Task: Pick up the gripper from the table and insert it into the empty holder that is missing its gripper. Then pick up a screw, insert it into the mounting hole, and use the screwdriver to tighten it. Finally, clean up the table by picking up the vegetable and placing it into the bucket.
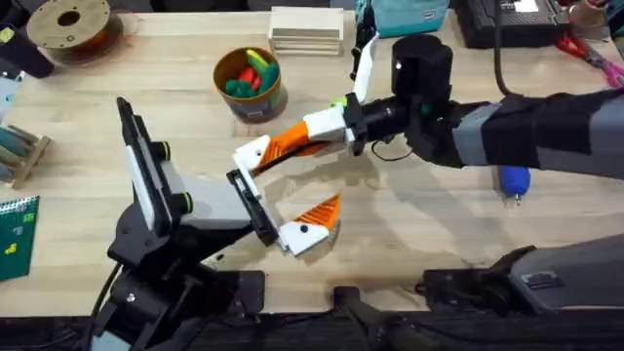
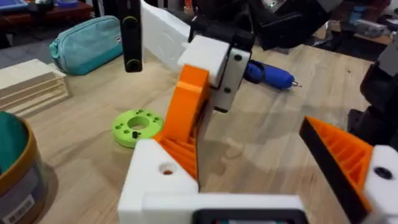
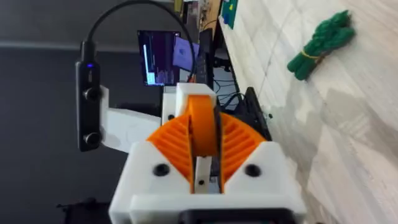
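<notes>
My right gripper is shut on the gripper, a small orange wedge clamped between its ribbed pads. The wedge's far end touches the holder, the bare white finger block of my left arm. My left gripper stands wide open, and its other finger carries an orange pad. The blue screwdriver lies on the table beside the right arm. A dark green vegetable lies on the wood. The ochre bucket stands behind the grippers.
Several toy vegetables fill the bucket. A bright green disc lies beyond the holder. A tan spool sits at the back left, stacked wooden blocks and a teal pouch at the back. Scissors lie far right.
</notes>
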Tool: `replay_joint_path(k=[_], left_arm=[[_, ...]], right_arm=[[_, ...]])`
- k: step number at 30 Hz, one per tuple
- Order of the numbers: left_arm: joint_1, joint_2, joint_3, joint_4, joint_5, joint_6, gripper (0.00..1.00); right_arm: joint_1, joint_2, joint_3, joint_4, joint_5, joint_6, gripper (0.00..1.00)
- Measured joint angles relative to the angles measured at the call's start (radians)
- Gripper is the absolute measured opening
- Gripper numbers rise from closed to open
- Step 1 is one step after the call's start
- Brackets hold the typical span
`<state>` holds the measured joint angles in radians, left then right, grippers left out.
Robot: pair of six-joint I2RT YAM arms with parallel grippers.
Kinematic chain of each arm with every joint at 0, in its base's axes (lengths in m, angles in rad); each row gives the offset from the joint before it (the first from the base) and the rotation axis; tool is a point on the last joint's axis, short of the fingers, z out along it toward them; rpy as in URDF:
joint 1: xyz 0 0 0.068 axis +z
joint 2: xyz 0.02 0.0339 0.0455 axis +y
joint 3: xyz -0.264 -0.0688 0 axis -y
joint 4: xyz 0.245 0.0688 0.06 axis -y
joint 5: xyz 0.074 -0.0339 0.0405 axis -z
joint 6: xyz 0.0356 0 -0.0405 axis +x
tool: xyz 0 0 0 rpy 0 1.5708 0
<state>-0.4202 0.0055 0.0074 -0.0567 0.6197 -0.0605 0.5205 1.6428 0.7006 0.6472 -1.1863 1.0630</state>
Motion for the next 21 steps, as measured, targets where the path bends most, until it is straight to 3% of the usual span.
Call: replay_joint_path(k=[8, 13, 21], left_arm=[[-0.004, 0.000, 0.000, 0.001, -0.002, 0.014, 0.987], [-0.004, 0.000, 0.000, 0.001, 0.000, 0.019, 0.987], [-0.004, 0.000, 0.000, 0.001, 0.001, 0.020, 0.987]], right_arm=[[-0.002, 0.000, 0.000, 0.041, 0.003, 0.021, 0.491], [-0.012, 0.000, 0.000, 0.081, -0.007, 0.045, 0.854], [-0.021, 0.000, 0.000, 0.080, 0.026, 0.053, 0.885]])
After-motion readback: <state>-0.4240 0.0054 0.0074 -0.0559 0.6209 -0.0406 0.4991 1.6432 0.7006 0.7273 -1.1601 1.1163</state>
